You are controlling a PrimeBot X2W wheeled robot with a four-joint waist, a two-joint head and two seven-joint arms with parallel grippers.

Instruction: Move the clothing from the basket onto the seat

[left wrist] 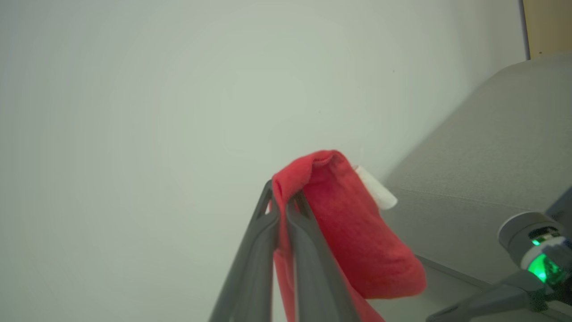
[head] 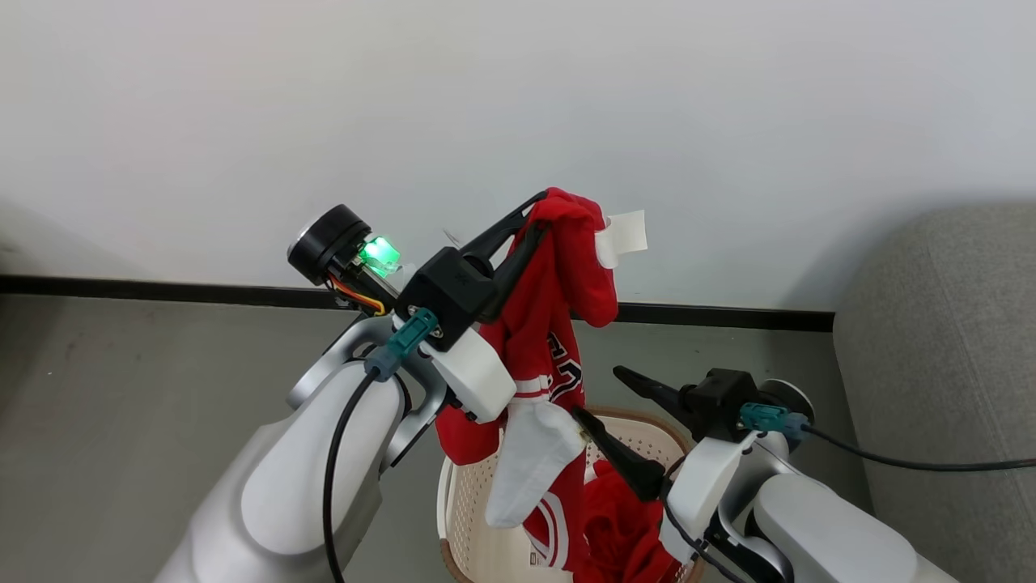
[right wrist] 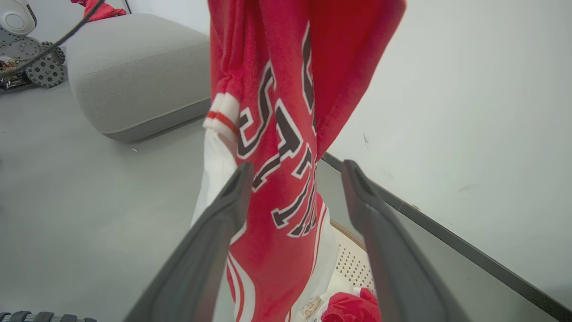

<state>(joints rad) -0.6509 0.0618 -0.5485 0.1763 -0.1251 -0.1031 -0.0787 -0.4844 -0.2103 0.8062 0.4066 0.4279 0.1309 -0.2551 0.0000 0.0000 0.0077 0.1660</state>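
A red jersey with black-and-white lettering hangs down the middle. The right gripper is spread wide, one finger on either side of the jersey's lettering. Left of the jersey sits the grey sofa. Beneath the jersey is the cream basket, holding more red cloth.

White arm, teal plug — dark claw
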